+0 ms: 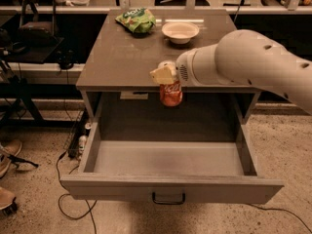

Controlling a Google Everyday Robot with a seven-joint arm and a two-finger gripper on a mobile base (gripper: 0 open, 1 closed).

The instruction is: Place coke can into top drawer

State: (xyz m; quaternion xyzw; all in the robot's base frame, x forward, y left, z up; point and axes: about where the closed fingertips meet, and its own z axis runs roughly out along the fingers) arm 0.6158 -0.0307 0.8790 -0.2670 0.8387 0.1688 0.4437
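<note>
1 white arm (253, 62) reaches in from the right; its 1 gripper (168, 79) hangs in the air at the front edge of the cabinet (122, 57) top; the gripper is closed on the top of 1 coke can (171, 94), with 1 cream finger pad (163, 74) showing toward the left of the view; the red can hangs upright below the gripper and touches nothing else; it sits in front of the cabinet's dark opening and, as far as the view tells, above the back part of the open drawer (165, 157); the can is not yet in the drawer; 1 drawer is in view, pulled well out toward the camera, grey inside, with 1 small dark handle (168, 198) at the middle of its front panel; 2 things sit on the cabinet top, both near the back edge and well apart from the can; 1 green chip bag (136, 20) lies to the left and 1 white bowl (180, 31) stands just beside it, the 2 apart; on the speckled floor (39, 213) near the drawer's left corner trails 1 dark cable (66, 206).
</note>
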